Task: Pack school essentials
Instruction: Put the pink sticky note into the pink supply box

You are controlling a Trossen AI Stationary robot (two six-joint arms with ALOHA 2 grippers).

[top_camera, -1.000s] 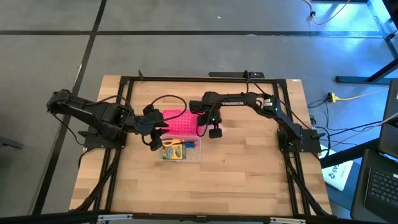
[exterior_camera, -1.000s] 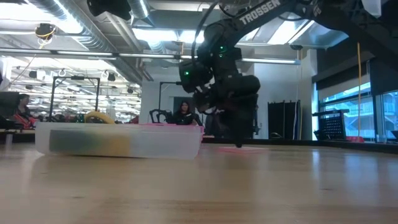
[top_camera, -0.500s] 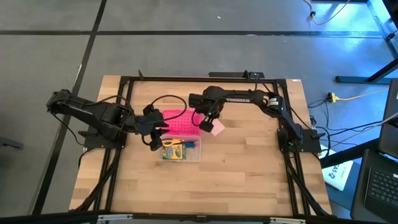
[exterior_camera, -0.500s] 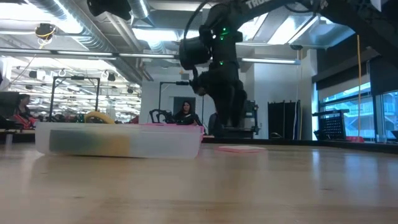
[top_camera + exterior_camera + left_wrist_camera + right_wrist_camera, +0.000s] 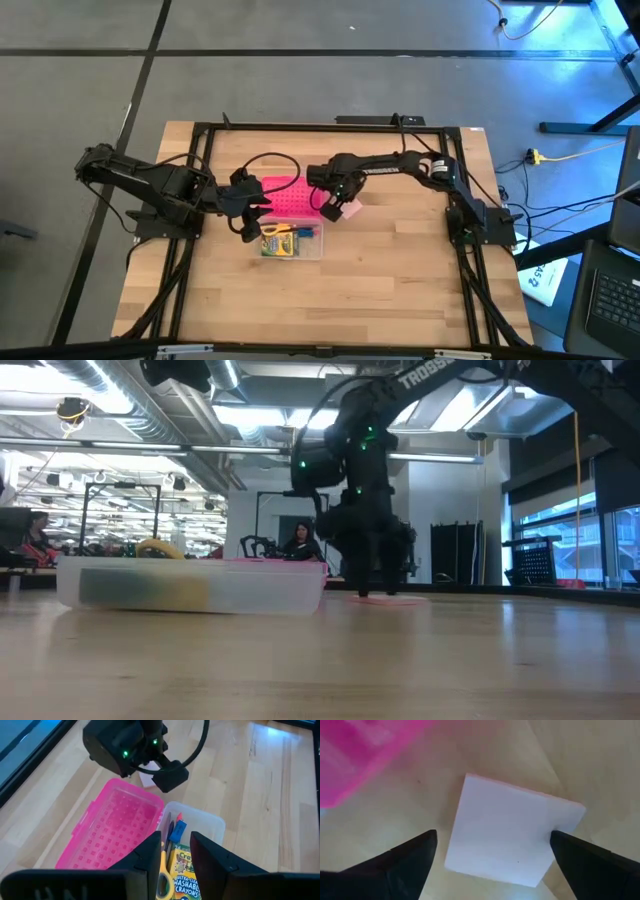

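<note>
A pale pink square pad [image 5: 510, 835] lies flat on the wooden table, just right of the bright pink lid [image 5: 285, 195]. My right gripper [image 5: 493, 834] points down over it, open, with one finger on each side of the pad. The clear half of the box [image 5: 292, 240] holds yellow-handled scissors [image 5: 162, 877], a crayon box [image 5: 182, 875], pens and a small blue piece [image 5: 178, 827]. My left gripper [image 5: 176, 837] hovers above this clear half, slanting down. Its fingers are narrowly apart with nothing between them. My right gripper comes at the pad from above, low over the table [image 5: 365, 592]. One finger [image 5: 415, 850] stands clear of the pad's edge. The other finger [image 5: 580, 855] overlaps the opposite edge [image 5: 555, 827] in the picture, so I cannot tell whether it touches.
Black frame rails [image 5: 200, 180] run along the table's left, right and far sides. A black cable [image 5: 270, 160] loops over the pink lid. Bare wood [image 5: 330, 300] stretches toward the near edge. People sit in the room beyond the table in the low view.
My right gripper rose off the pad toward the far left, rolled its wrist, then came back down over the pad. The pad stayed where it lay on the table.
</note>
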